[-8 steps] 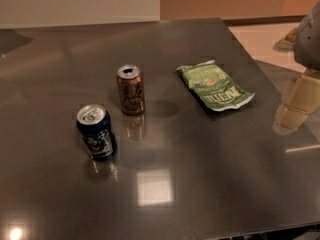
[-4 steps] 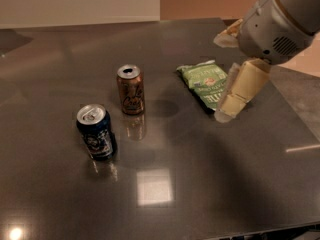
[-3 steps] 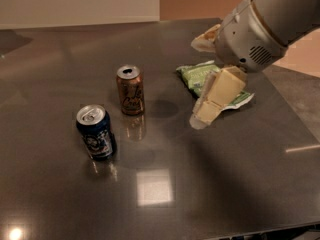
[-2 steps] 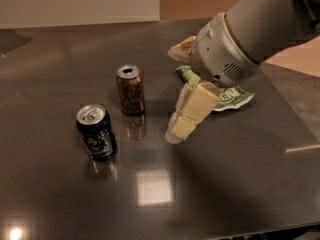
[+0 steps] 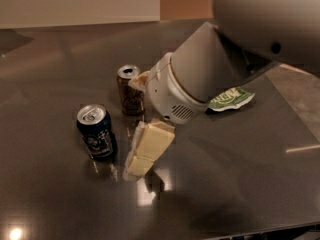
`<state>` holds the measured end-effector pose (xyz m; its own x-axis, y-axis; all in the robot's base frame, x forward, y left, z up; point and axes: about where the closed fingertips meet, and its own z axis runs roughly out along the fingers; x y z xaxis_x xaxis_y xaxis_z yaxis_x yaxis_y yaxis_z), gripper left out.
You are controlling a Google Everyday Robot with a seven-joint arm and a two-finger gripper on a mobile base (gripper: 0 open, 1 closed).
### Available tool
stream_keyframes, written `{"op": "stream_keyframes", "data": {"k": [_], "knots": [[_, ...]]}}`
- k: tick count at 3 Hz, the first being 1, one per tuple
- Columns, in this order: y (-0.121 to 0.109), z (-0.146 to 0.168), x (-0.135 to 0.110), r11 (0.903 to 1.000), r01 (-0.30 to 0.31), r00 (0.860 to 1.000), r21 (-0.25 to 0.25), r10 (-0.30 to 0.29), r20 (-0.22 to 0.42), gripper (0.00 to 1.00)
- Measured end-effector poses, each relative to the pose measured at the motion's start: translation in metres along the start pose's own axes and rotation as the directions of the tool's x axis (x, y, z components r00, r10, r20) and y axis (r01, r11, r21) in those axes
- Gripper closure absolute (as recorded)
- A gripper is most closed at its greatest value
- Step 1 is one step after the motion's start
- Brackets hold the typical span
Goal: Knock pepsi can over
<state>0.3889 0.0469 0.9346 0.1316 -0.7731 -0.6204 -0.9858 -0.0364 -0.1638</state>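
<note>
The pepsi can [image 5: 96, 131] is dark blue with a silver top and stands upright on the dark table [image 5: 60, 64], left of centre. My gripper [image 5: 145, 149] hangs low just to its right, with a small gap between its pale fingers [image 5: 150, 143] and the can. The grey arm [image 5: 200, 79] reaches in from the upper right and fills much of the view.
A copper-brown can [image 5: 130, 90] stands upright behind the gripper, partly covered by the wrist. A green snack bag [image 5: 231, 99] lies to the right, mostly hidden by the arm. The table's right edge [image 5: 295, 104] runs diagonally, with pale floor beyond.
The arm has swept from the right edge of the table leftwards across the snack bag, down to just right of the pepsi can. Both cans still stand where they were.
</note>
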Motion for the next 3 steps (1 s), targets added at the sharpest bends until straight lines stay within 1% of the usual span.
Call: {"op": "stream_keyframes", "data": {"k": [1, 2, 3], "knots": [[0.011, 0.03, -0.01, 0.9991, -0.014, 1.0, -0.041, 0.014, -0.011, 0.0], [0.008, 0.052, -0.016, 0.998, -0.039, 0.999, -0.05, 0.038, -0.017, 0.0], [-0.003, 0.065, -0.019, 0.9973, -0.061, 0.998, -0.042, 0.06, -0.007, 0.0]]}}
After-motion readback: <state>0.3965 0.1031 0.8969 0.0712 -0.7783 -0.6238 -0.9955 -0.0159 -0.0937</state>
